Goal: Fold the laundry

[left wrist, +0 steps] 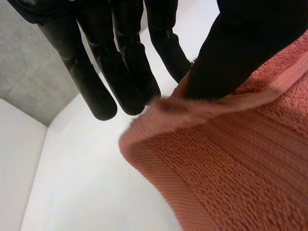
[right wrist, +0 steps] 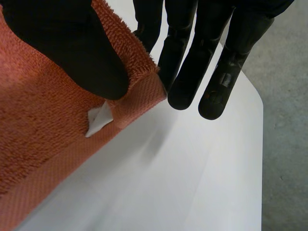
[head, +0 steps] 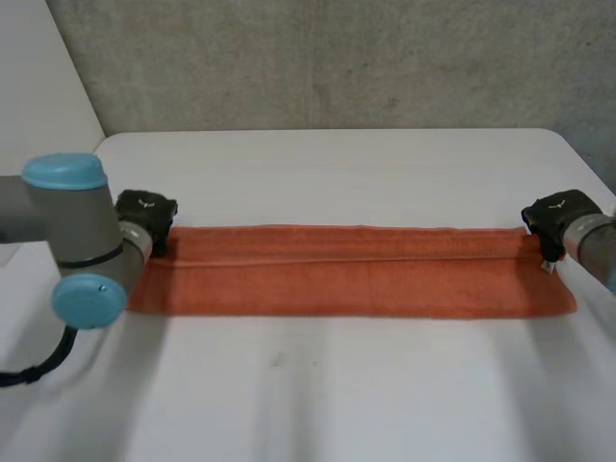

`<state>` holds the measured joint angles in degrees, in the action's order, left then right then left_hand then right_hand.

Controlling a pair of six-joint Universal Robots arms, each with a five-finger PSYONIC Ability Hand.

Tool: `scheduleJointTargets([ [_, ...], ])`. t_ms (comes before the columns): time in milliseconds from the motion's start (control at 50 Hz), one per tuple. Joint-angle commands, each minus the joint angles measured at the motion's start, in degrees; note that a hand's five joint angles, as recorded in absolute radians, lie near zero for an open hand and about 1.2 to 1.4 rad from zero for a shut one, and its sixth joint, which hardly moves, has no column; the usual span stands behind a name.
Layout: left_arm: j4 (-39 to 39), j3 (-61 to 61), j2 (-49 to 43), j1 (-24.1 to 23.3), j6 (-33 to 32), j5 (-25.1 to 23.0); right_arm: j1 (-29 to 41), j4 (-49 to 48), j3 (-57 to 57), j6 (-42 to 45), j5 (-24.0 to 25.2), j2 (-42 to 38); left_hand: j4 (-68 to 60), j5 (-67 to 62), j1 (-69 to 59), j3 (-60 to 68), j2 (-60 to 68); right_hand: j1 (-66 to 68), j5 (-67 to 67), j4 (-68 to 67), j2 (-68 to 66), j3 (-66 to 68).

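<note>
Towel (head: 351, 274) lies flat across the middle of the table (head: 327, 395), folded into one long strip running side to side. A crease (head: 346, 258) runs its whole length, nearer the far edge. From the head view I see the near edge straight and flat.

Left hand (head: 146, 217) is at the strip's far left corner. In its wrist view the thumb (left wrist: 240, 53) sits on top of the towel's edge. The fingers (left wrist: 98, 91) are straight and reach past that edge on the other side. The edge is raised a little between them. I read that as a pinch on the towel, thumb against fingers.

Right hand (head: 553, 219) is at the far right corner, mirroring the left. In its wrist view the thumb presses down on the corner and the fingers are straight just behind it. The corner is turned up between them. Same read: it is pinching the towel. A white label (right wrist: 98, 120) sticks out from under that corner, just beside the thumb.

Both hands are low, close to the table, well apart, one at each end of the strip. Left arm (head: 72, 236) covers part of the towel's left end in the head view. Grey wall (head: 337, 58) stands behind the table.
</note>
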<state>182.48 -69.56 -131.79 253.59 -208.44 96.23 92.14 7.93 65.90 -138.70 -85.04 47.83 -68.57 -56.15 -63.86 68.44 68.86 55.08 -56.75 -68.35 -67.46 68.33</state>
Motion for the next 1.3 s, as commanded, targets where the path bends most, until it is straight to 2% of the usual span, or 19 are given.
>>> scheduleJointTargets([
  [20, 7.4, 4.0, -5.1, -0.1, -3.2, -0.3, 1.4, 0.3, -6.1, 0.5, -2.9, -5.8, -11.4, -13.8, -16.1, 11.6, 11.1, 24.9, -13.2, -11.6, -12.5, 11.7],
  [120, 12.0, 3.6, -6.6, -0.2, -4.4, -0.3, 2.2, 0.2, -8.2, -0.2, -3.1, -7.0, -11.4, -13.8, -16.1, 11.6, 11.1, 24.9, -13.2, -11.6, -12.5, 11.7],
  [140, 12.5, 3.5, -6.6, -0.2, -4.5, -0.3, 2.7, 0.2, -8.5, -0.9, -3.6, -7.1, -11.4, -13.8, -16.1, 11.6, 11.1, 3.7, 8.0, 9.6, 8.7, -9.6],
  [160, 13.1, 3.1, -6.5, -0.2, -4.4, -0.4, 2.7, 0.2, -8.5, -0.9, -3.6, -7.1, 13.9, 11.4, 9.2, -13.7, -14.2, 3.5, 8.2, 9.8, 8.9, -9.8],
  [180, 13.2, 2.9, -6.5, -0.3, -4.4, -0.4, 3.0, 0.2, -8.6, -1.4, -4.1, -7.1, 35.4, 33.0, 30.7, -35.3, -35.7, -10.7, 22.4, 24.0, 23.1, -24.0],
  [200, 13.2, 2.6, -6.3, -0.3, -4.4, -0.5, 3.2, -0.2, -8.8, -2.9, -5.1, -7.1, 55.5, 53.0, 50.8, -55.3, -55.8, -30.7, 42.3, 43.9, 43.0, -43.9],
  [220, 13.3, 2.0, -5.8, -0.5, -4.5, -1.0, 3.2, -0.2, -8.8, -2.9, -5.1, -7.1, 55.0, 52.6, 50.3, -54.9, -55.3, -30.9, 42.5, 44.1, 43.2, -44.1],
  [240, 13.3, 2.0, -5.8, -0.5, -4.5, -1.0, 3.3, -0.7, -8.8, -4.7, -6.0, -7.0, 55.0, 52.6, 50.3, -54.9, -55.3, -38.5, 50.2, 51.8, 50.9, -51.8],
  [320, 13.4, 0.1, -2.2, -1.2, -4.3, -3.7, 3.3, -2.0, -8.0, -8.4, -6.3, -6.1, 58.6, 56.2, 53.9, -58.4, -58.9, -40.1, 51.8, 53.4, 52.5, -53.4],
  [340, 13.4, 0.1, -2.2, -1.2, -4.3, -3.7, 3.8, -2.5, -5.7, -12.0, -5.8, -2.3, 58.6, 56.2, 53.9, -58.4, -58.9, -41.1, 52.8, 54.4, 53.5, -54.4],
  [380, 13.4, -1.9, 1.2, -1.2, -4.0, -5.6, 3.9, -2.7, -4.7, -12.9, -5.6, -1.0, 58.6, 56.2, 53.9, -58.4, -58.9, -41.6, 53.3, 54.9, 54.0, -54.9],
  [480, 13.3, -5.1, 7.0, -1.2, -3.9, -5.9, 3.7, -7.5, 2.4, -15.9, -2.1, 6.8, 58.6, 56.2, 53.9, -58.4, -58.9, -43.1, 54.8, 56.4, 55.5, -56.4],
  [540, 13.0, -7.7, 10.5, -1.1, -3.8, -5.8, 3.3, -8.1, 5.9, -16.0, 0.0, 10.9, 58.6, 56.2, 53.9, -58.4, -58.9, -42.3, 54.0, 55.6, 54.7, -55.6],
  [680, 12.2, -12.6, 15.8, -0.4, -2.6, -5.8, 3.2, -7.8, 11.7, -15.4, 2.2, 14.9, 56.0, 53.6, 51.3, -55.9, -56.3, -41.6, 53.3, 54.9, 54.0, -54.9],
  [800, 6.7, -16.4, 18.3, 0.0, -2.0, -6.1, 3.2, -6.7, 22.6, -15.1, 6.6, 20.4, 41.9, 39.5, 37.2, -41.8, -42.2, -41.8, 53.5, 55.1, 54.2, -55.0],
  [860, 2.8, -17.1, 18.3, 0.2, -1.9, -6.1, 3.1, -6.9, 27.2, -14.1, 9.3, 22.1, 40.2, 37.8, 35.5, -40.1, -40.5, -41.3, 53.0, 54.6, 53.7, -54.5],
  [980, -0.5, -17.8, 17.1, 0.9, -1.7, -6.1, 0.4, -8.7, 33.1, -11.2, 12.6, 22.8, 40.4, 37.9, 35.6, -40.2, -40.6, -34.6, 46.2, 47.8, 47.0, -47.8],
  [1100, 0.3, -19.7, 16.6, 1.3, -1.4, -6.1, -3.7, -11.2, 34.7, -10.3, 15.3, 22.7, 41.4, 38.9, 36.7, -41.2, -41.7, -25.8, 37.5, 39.1, 38.2, -39.1],
  [1300, 4.5, -23.4, 17.1, 0.9, 1.9, -5.9, -4.8, -14.2, 34.3, -10.2, 15.3, 18.4, 46.4, 44.0, 41.7, -46.3, -46.7, -20.1, 31.8, 33.4, 32.5, -33.4],
])
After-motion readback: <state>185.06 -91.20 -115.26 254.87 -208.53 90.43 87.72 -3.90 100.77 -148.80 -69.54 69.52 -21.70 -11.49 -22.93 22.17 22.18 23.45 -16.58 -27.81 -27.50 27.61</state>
